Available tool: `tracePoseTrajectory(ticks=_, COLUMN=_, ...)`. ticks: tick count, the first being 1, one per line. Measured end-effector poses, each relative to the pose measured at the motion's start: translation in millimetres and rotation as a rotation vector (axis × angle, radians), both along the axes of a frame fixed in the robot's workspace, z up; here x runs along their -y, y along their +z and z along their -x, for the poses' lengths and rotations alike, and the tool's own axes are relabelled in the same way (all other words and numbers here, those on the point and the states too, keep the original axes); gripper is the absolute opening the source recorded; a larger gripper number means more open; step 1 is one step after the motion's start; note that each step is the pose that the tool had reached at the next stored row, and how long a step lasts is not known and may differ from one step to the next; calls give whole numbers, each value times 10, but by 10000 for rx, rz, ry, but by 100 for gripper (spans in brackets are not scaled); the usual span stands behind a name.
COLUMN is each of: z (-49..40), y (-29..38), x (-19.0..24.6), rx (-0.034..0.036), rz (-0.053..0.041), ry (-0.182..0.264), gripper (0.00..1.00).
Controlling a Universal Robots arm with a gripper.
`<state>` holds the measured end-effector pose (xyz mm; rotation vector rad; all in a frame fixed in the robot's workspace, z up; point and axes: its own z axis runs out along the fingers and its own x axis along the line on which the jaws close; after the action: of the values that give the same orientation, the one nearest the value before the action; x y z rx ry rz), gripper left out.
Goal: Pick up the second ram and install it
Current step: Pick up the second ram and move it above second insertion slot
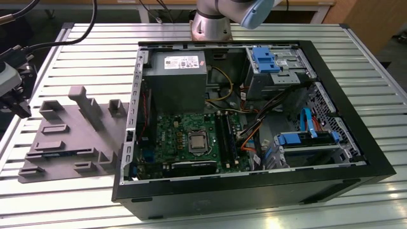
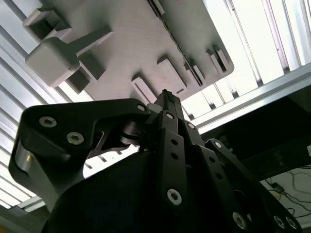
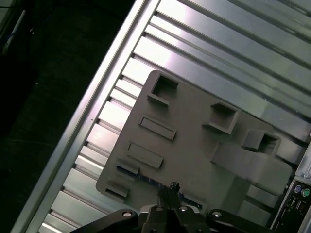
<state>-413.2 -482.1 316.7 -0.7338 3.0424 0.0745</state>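
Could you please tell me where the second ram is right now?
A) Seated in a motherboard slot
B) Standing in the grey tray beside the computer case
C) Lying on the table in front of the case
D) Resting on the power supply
B: the second ram stands on edge in the grey tray, close to the end effector, outside the computer case.

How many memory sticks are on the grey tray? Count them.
1: the second ram stands on edge in a slot along the grey tray's edge. Its upright blocks may hide others.
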Motion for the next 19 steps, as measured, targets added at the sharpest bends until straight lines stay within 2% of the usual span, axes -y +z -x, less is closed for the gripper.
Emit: tracePoseTrajectory(ticks=19, z=16, y=-1, x=0, rx=0, rz=2, ry=2267, gripper=11)
